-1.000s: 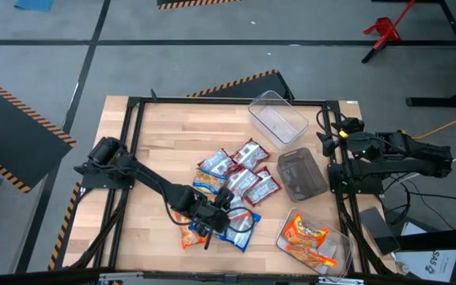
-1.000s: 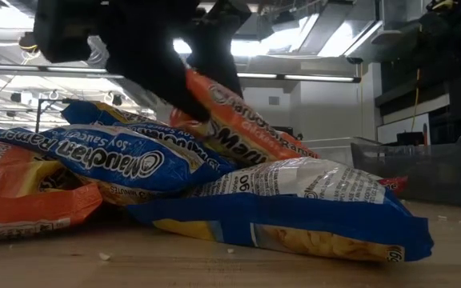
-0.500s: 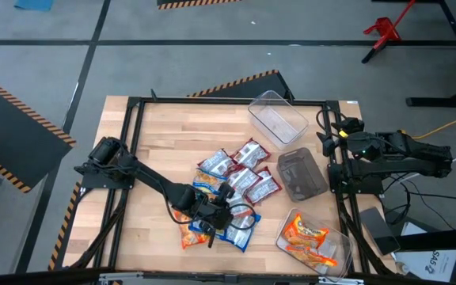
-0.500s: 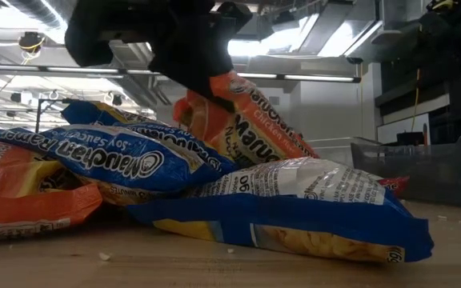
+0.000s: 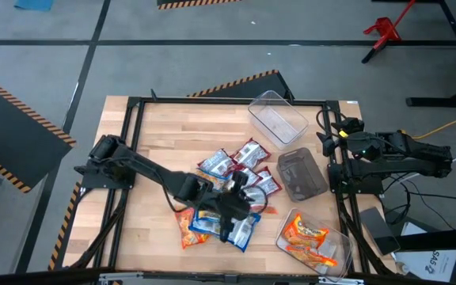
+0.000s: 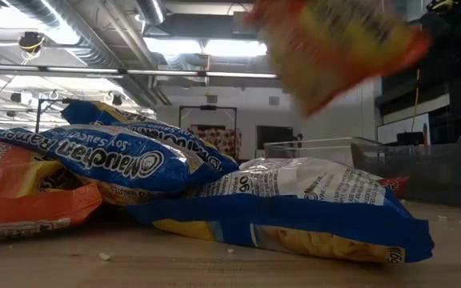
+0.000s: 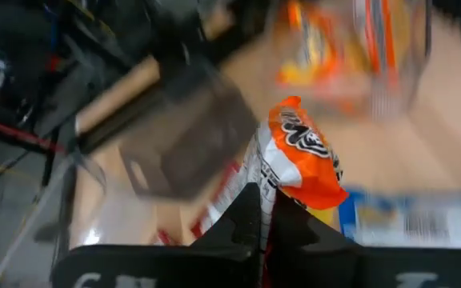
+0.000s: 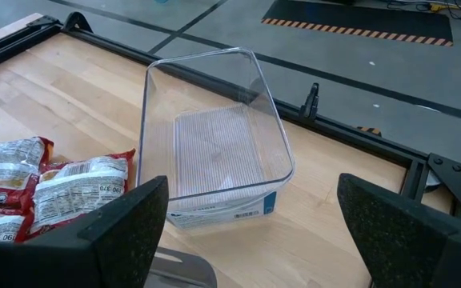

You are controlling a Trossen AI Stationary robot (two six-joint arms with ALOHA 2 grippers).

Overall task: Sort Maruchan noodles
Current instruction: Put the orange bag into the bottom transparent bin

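Orange foil is what the left gripper [image 7: 264, 232] has clenched between its dark fingers: one flat shiny orange noodle packet [image 7: 302, 156], pinched by a lower edge and standing up from the jaws, lifted clear above the pile in the middle of the wooden table [image 5: 149, 150]. Under and around it lie the remaining packets, blue-and-yellow ones [image 6: 118, 156] and another orange one [image 5: 187, 234] on the near side, red-and-white ones [image 5: 248, 152] farther back. To the right sit three tubs: a clear rectangular tub [image 5: 313, 241] at the near right corner already containing orange packets, a dark grey tub [image 5: 301, 174] beside the pile, and an empty clear plastic tub [image 8: 214, 144] at the far right. The right gripper [image 8: 250, 232] waits at the right table edge, its fingers spread wide and empty. The grip is only on an edge, so the slippery wrapper could slide out or swing during a fast carry and fall short of the near clear tub, or land in the grey one. Motion blur hides the packet's print in the low view, and from above the arm covers where the fingers meet it.
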